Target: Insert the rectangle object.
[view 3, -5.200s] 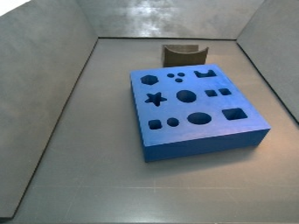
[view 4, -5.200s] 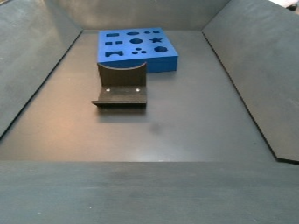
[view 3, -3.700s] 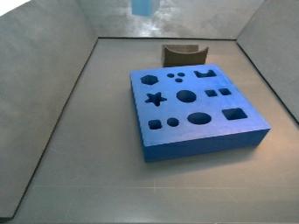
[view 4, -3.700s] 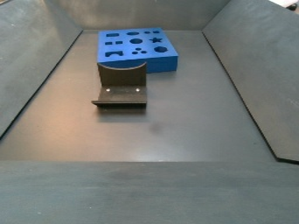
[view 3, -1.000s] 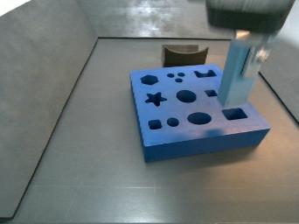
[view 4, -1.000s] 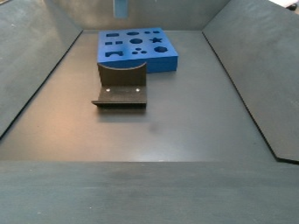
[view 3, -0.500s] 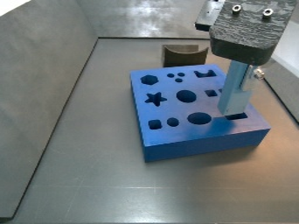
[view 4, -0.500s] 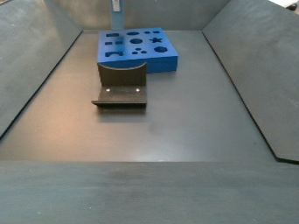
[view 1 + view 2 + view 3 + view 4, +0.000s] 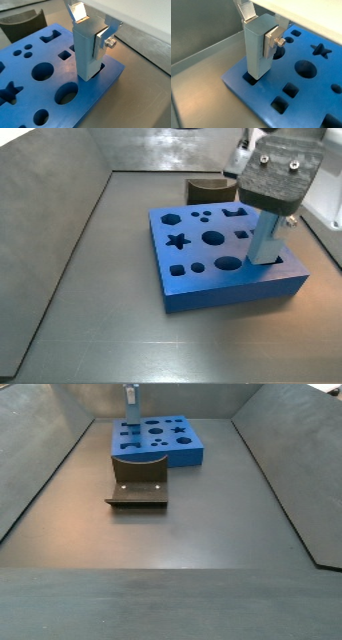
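Note:
The rectangle object, a light-blue bar, stands upright with its lower end just above the rectangular hole near a corner of the blue board. My gripper is shut on the bar's upper part. In both wrist views the silver fingers press on opposite faces of the bar, and my gripper sits over the board. In a side view the bar shows small above the board's far end.
The board has several other shaped holes: a star, circles, squares. The dark curved fixture stands on the floor just beside the board. Grey sloping walls enclose the floor on all sides.
My gripper has moved down with the bar. The bar's lower end has sunk to just above the rectangular hole.

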You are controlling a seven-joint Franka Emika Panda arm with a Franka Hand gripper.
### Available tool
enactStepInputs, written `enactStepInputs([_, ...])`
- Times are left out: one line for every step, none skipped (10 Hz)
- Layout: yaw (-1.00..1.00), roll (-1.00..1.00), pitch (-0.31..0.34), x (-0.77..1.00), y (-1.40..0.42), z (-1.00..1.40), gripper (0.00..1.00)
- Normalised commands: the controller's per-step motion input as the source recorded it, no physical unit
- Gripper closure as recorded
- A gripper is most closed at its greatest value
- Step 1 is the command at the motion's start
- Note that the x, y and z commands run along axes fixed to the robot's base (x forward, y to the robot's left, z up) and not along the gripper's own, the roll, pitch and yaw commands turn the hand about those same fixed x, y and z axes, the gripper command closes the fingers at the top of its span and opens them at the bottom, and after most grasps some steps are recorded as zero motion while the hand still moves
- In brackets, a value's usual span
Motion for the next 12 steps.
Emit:
enactStepInputs([-0.1, 0.07, 0.114, 0.89, 0.0, -0.27, 1.0])
enactStepInputs([-0.05, 0.1, 0.127, 0.9, -0.02, -0.29, 1.0])
enactStepInputs([-0.01, 0.14, 0.137, 0.91, -0.06, -0.32, 1.0])
enactStepInputs([0.0, 0.21, 0.16, 1.0, -0.13, -0.36, 1.0])
enactStepInputs([0.0, 0.22, 0.156, 0.99, -0.2, -0.41, 1.0])
enactStepInputs([0.0, 0.2, 0.14, 0.99, -0.25, -0.46, 1.0])
enactStepInputs([0.0, 0.19, 0.139, 1.0, -0.19, -0.47, 1.0])
enactStepInputs([0.03, 0.07, 0.15, 0.95, 0.21, -0.41, 1.0])
enactStepInputs([0.11, 0.08, 0.109, 0.67, 0.42, -0.31, 1.0])
enactStepInputs([0.12, 0.08, 0.096, 0.6, 0.39, -0.27, 1.0])
enactStepInputs([0.01, 0.06, 0.101, 0.55, 0.14, -0.24, 1.0])
enactStepInputs([-0.1, 0.06, 0.097, 0.4, -0.01, -0.25, 1.0])
